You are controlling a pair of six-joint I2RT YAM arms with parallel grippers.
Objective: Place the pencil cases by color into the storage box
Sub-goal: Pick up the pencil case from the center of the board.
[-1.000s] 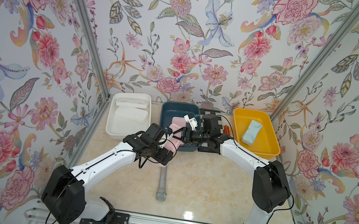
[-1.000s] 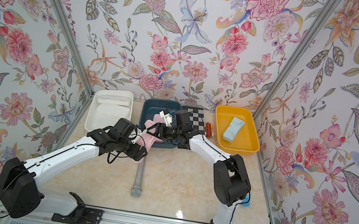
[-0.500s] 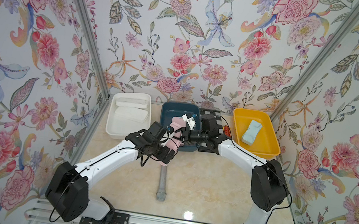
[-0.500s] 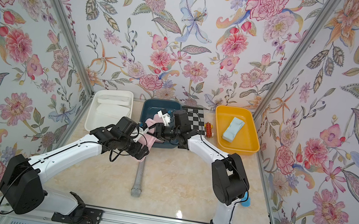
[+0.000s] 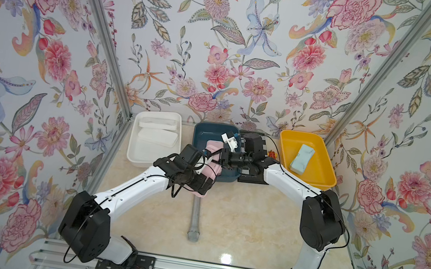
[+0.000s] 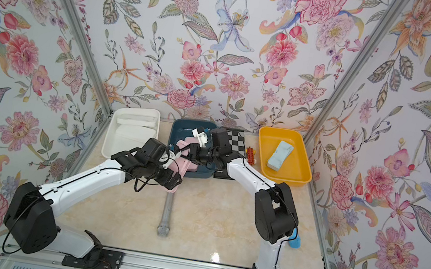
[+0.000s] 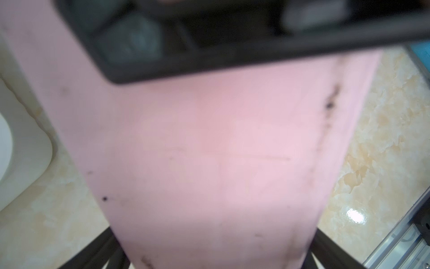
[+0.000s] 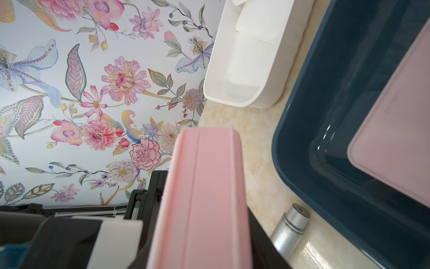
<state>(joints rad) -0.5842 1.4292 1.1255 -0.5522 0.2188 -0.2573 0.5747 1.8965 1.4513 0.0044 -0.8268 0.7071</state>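
Observation:
A pink pencil case (image 5: 210, 171) hangs tilted over the front rim of the dark blue storage box (image 5: 217, 126), between both grippers. My left gripper (image 5: 202, 183) has its fingers spread wide along the case's two long sides; in the left wrist view the case (image 7: 209, 151) fills the picture. My right gripper (image 5: 223, 156) is closing around the case's narrow edge (image 8: 202, 198). A second pink case (image 5: 214, 145) lies in the blue box. Two white cases (image 5: 158, 135) lie in the white box (image 5: 159, 113). One pale blue case (image 5: 302, 158) lies in the yellow box (image 5: 310, 135).
A grey metal microphone (image 5: 195, 217) lies on the marble tabletop just in front of the grippers. A checkered board (image 6: 233, 141) and a small red toy (image 6: 250, 154) sit between the blue and yellow boxes. A bright blue tube (image 6: 294, 240) lies behind the right arm's base.
The right gripper's jaws have closed partway around the pink case's edge. The left gripper's fingers have widened a little. Both arms have stayed nearly in place.

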